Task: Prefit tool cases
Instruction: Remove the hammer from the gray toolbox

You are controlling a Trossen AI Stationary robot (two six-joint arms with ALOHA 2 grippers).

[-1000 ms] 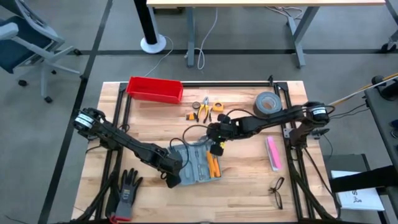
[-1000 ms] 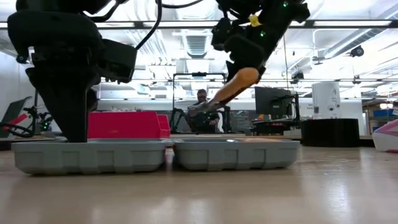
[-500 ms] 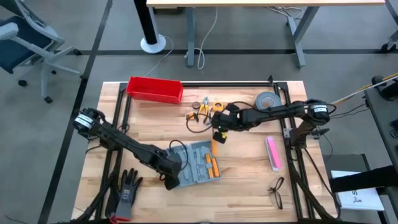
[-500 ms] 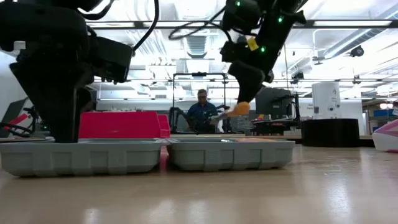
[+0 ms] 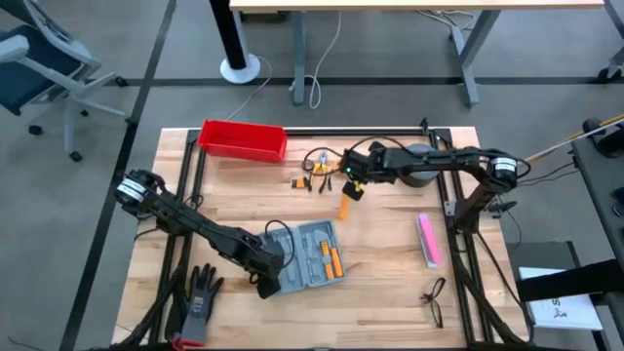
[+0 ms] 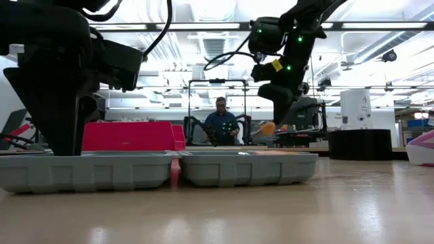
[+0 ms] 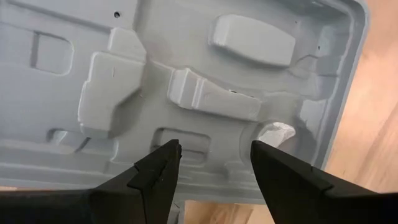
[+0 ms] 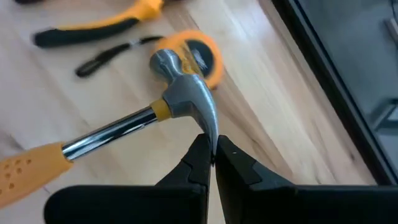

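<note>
The grey tool case (image 5: 304,255) lies open on the table, both halves flat, with orange-handled tools in its right half (image 5: 334,261). My left gripper (image 5: 268,281) stands over the case's left half, its fingers open above the moulded interior (image 7: 205,93). My right gripper (image 5: 353,179) is farther back, by the pliers (image 5: 317,168) and the yellow tape measure (image 8: 189,53). It is shut on a hammer (image 5: 345,203) with a steel head and an orange handle. My left gripper (image 7: 214,155) reaches down from above into the case's left half (image 6: 88,169) with open fingers; I cannot tell whether the tips touch the moulded floor. My right gripper (image 8: 213,144) pinches the claw end of the hammer's head (image 8: 207,121) between its two fingertips. The hammer is lifted clear, its orange handle (image 6: 264,129) slanting down below the fingers.
A red bin (image 5: 242,139) sits at the far left and a roll of duct tape (image 5: 419,161) at the far right. A pink object (image 5: 427,239) and glasses (image 5: 434,300) lie on the right, a glove (image 5: 200,297) near left. A person (image 6: 220,122) sits beyond the table.
My right gripper has carried the hammer from just above the case's right half toward the table's far edge, ending beside the pliers and tape measure. The hammer has stayed in its hold, handle hanging down. The case has shifted slightly to the left.
</note>
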